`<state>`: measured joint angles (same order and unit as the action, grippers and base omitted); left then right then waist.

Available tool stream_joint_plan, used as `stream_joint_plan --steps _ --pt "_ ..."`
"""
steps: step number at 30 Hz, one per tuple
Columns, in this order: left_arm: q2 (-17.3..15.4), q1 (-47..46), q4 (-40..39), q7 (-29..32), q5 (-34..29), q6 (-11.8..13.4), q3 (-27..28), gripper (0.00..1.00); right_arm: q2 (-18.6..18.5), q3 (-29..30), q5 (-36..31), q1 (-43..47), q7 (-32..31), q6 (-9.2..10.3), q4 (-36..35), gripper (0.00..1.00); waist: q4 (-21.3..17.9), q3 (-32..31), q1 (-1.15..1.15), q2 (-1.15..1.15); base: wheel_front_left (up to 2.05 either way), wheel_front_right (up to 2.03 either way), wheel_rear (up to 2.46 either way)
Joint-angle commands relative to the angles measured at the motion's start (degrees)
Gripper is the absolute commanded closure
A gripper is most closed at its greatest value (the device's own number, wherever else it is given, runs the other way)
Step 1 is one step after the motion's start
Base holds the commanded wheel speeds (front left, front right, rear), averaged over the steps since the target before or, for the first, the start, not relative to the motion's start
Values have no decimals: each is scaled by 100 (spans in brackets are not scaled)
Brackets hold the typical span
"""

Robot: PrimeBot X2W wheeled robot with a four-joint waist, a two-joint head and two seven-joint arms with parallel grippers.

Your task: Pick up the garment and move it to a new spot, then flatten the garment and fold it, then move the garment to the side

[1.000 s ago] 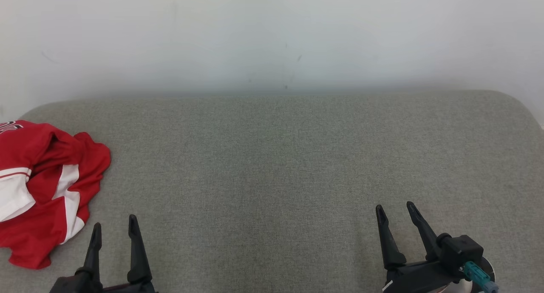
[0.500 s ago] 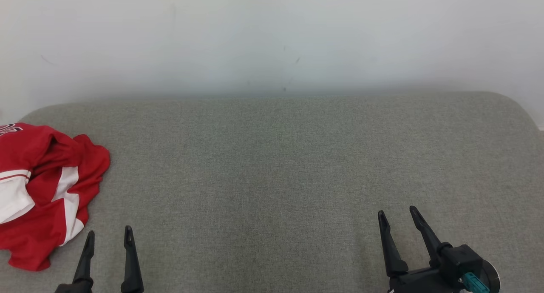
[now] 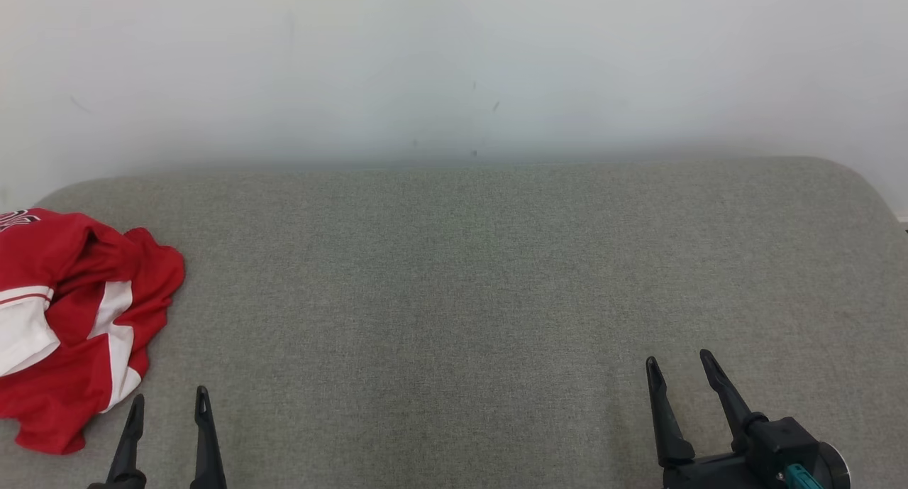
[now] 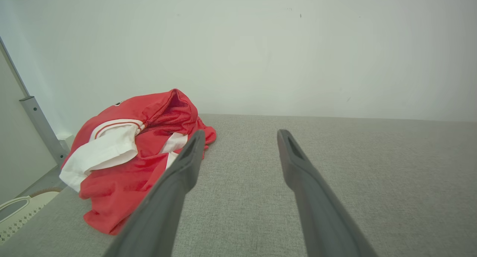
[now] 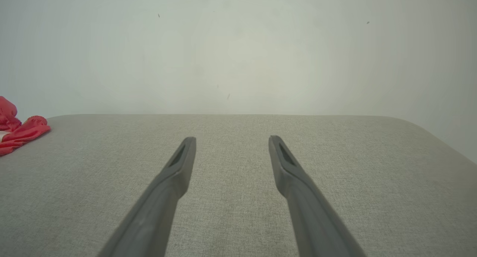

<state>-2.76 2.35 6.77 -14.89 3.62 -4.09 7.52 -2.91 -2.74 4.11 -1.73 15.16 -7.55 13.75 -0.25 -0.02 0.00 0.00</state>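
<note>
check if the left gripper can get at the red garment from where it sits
Probably yes. The left gripper is open and empty, just right of the crumpled garment, which lies uncovered on the grey cushion. Nothing stands between them; a short move leftward should reach it.

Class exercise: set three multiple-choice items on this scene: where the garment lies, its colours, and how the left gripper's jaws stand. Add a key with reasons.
1. Where on the grey fabric-covered surface does the crumpled fabric garment lie? A. left end B. middle C. right end
2. What colours is the garment? A. blue and yellow B. red and white C. green and black
3. How do the jaws of the left gripper stand? A. open, empty B. shut on the garment C. shut on nothing
Key: 1 A, it lies by the head view's left edge; 2 B, red cloth with white bands; 3 A, a gap between them holds only grey surface.
</note>
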Motion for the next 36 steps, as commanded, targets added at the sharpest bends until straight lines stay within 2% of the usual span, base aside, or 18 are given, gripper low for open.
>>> stream_joint_plan --steps 1,36 --pt "-21 70 19 -29 47 -18 24 0 6 20 42 69 17 12 4 0 -4 -2 0 0 0 0 0" --pt "-21 32 350 -29 -23 -88 135 0 6 180 345 79 17 12 105 0 -28 -23 0 0 0 0 0"
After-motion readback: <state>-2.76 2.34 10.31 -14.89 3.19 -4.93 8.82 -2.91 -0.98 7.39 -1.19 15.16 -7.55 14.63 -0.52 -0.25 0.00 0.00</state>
